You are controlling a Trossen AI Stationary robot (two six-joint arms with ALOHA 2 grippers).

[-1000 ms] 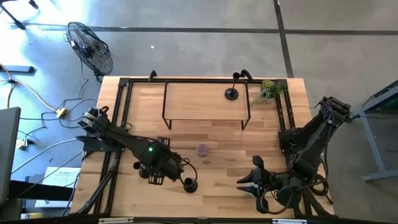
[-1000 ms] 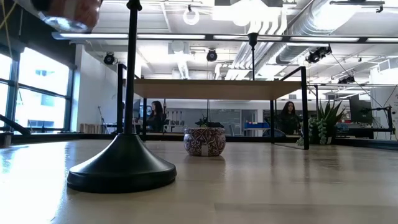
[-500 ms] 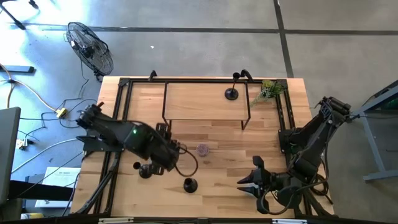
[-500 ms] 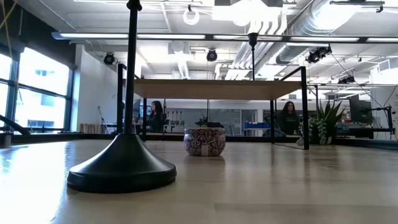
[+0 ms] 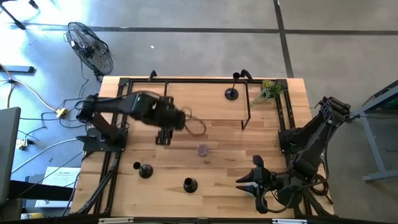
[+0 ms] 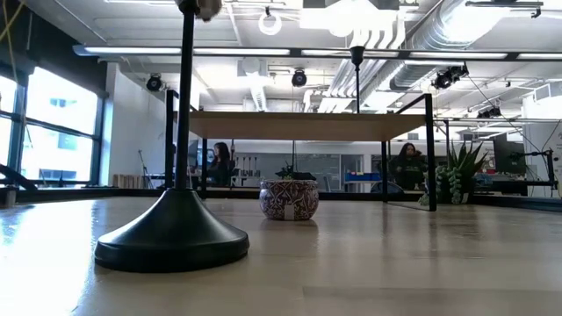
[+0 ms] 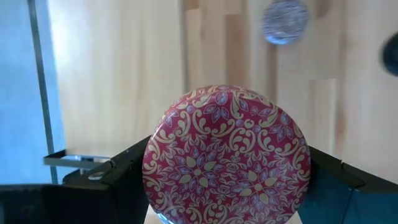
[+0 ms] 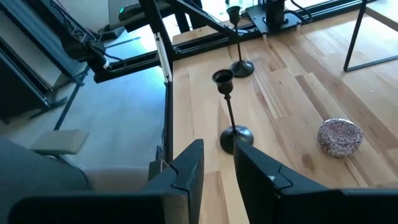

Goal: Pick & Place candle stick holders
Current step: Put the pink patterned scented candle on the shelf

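Note:
Three matte-black candle stick holders show. One stands on the black-framed wooden shelf at the far side. Two stand on their round bases near the table's near edge; the second fills the low view. My left gripper is raised over the table in front of the shelf, shut on a round red patterned lid. My right gripper waits open near the near right edge, touching nothing. My left gripper pinches the round lid between its two fingers, which sit on opposite sides of its rim. The lid's patterned face is turned toward the wrist camera. It is lifted clear of the table.
A small patterned tin sits mid-table and shows in the low view. A small green plant stands at the far right corner. Black rails run along the table's left and right sides. People show in the room behind.
My left gripper has risen and swung from the near candle stick holder toward the far edge, ending in front of the shelf, with the lid still between its fingers. The holders and the tin have stayed in place.

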